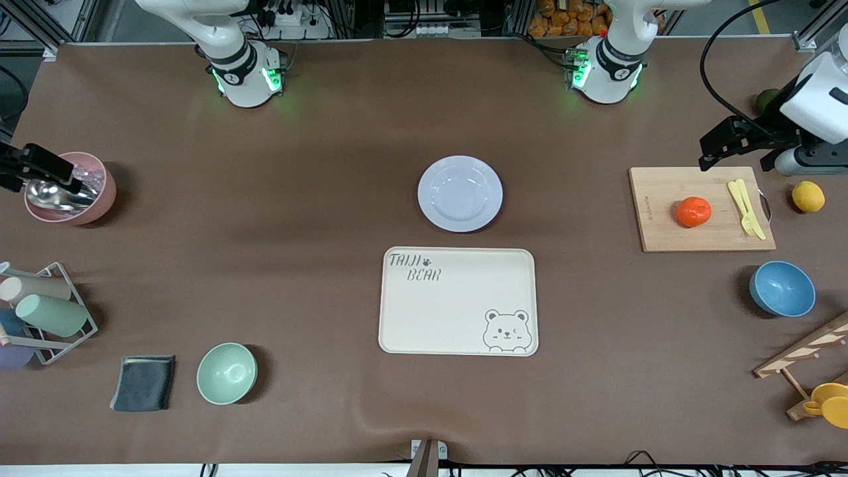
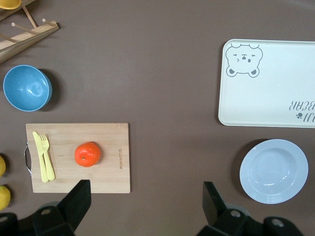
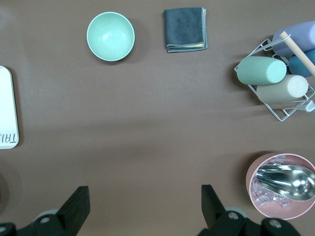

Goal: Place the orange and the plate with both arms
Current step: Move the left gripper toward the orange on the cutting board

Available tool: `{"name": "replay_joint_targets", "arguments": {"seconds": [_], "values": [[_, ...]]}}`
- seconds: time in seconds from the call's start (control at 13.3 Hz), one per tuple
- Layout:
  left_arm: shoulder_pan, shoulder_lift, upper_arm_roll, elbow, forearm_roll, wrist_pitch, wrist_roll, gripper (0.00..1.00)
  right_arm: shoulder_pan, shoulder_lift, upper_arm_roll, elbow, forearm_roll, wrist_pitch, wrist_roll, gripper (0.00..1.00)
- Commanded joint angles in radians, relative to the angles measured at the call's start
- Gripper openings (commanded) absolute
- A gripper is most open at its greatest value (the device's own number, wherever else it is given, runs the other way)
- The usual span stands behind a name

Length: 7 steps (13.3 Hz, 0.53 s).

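The orange [image 1: 693,211] lies on a wooden cutting board [image 1: 662,228] toward the left arm's end of the table; it also shows in the left wrist view [image 2: 87,154]. The white plate [image 1: 460,193] rests on the table's middle, farther from the front camera than the cream bear tray [image 1: 457,301]; it also shows in the left wrist view [image 2: 273,170]. My left gripper [image 1: 735,149] is open and empty, up over the board's edge nearest the arms' bases; in its wrist view [image 2: 146,194] nothing is between the fingers. My right gripper [image 1: 33,169] is open and empty over the pink cup [image 1: 99,192], and its wrist view [image 3: 145,196] shows it empty.
A yellow fork and knife [image 1: 746,207] lie on the board. A yellow fruit [image 1: 808,196], a green fruit [image 1: 766,99], a blue bowl [image 1: 782,288] and a wooden rack [image 1: 805,358] stand around it. A mint bowl [image 1: 226,373], a grey cloth [image 1: 143,382] and a cup rack [image 1: 50,315] sit toward the right arm's end.
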Motion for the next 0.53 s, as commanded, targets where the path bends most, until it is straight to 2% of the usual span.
{"name": "replay_joint_targets", "arguments": {"seconds": [0.0, 0.45], "values": [[0.005, -0.005, -0.004, 0.006, -0.011, -0.002, 0.013, 1.00, 0.004, -0.004, 0.004, -0.010, -0.004, -0.003, 0.017, 1.00], [0.006, -0.005, -0.004, 0.003, -0.011, -0.002, 0.015, 1.00, 0.012, 0.011, 0.002, -0.005, -0.009, 0.001, 0.002, 1.00]]}}
